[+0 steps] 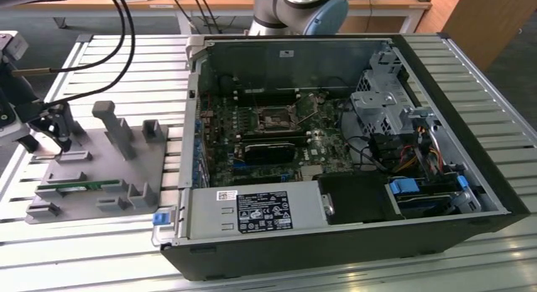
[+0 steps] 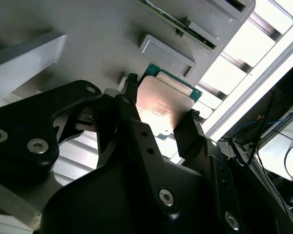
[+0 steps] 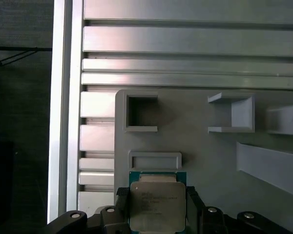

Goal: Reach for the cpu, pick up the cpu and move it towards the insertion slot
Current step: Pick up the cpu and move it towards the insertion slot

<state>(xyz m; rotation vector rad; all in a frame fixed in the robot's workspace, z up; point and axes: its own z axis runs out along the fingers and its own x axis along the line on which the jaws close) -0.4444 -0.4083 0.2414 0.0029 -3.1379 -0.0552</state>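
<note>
Two black fingers [image 2: 133, 114] of the gripper [image 3: 157, 201] were seen pressed against opposite edges of the cpu [image 3: 157, 205], so the chip was judged to be clamped between them (whether it sat on its seat or clear of it could not be told). In both wrist views the cpu's silvery top was turned upward, and a green border was shown along one edge. The chip was located over the grey fixture plate [image 3: 200, 156], just beside a small rectangular frame [image 3: 155, 161] moulded into that plate.

In the exterior view the gripper was placed at the exterior view's left, over the left end of the fixture plate, which was laid on the slatted metal table [image 1: 126, 59]. A green memory stick [image 1: 71, 187] was lodged in the near part of the plate. The insertion slot [image 1: 275, 119] was found well apart from the cpu, to the exterior view's right, on the green board inside the open computer case [image 1: 251, 254].
</note>
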